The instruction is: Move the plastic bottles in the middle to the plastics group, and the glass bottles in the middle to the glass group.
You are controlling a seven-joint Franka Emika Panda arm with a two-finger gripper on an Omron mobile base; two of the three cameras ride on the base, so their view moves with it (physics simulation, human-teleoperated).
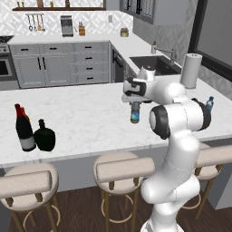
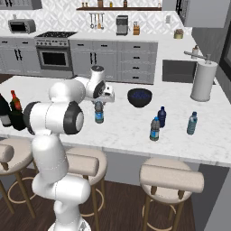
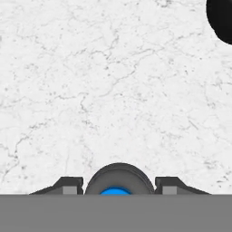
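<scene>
Here the end effector (image 2: 99, 104) is closed around the cap end of a clear water bottle (image 2: 99, 114), its fingers (image 3: 68, 186) flanking the blue cap over the marble tabletop (image 2: 131, 128). The squat black bottle (image 1: 45, 135) stands beside the red-topped wine bottles (image 1: 24, 128), while another water bottle (image 2: 154, 129) stands just beside the dark-blue bottle (image 2: 162, 117), near the teal bottle (image 2: 192, 123).

No writing can be read anywhere. The water bottle (image 2: 99, 113) carries a blue label and one wine bottle (image 1: 25, 129) a pale label — both are blank patches of colour at this size, with no letters, numbers or brand marks to make out.
</scene>
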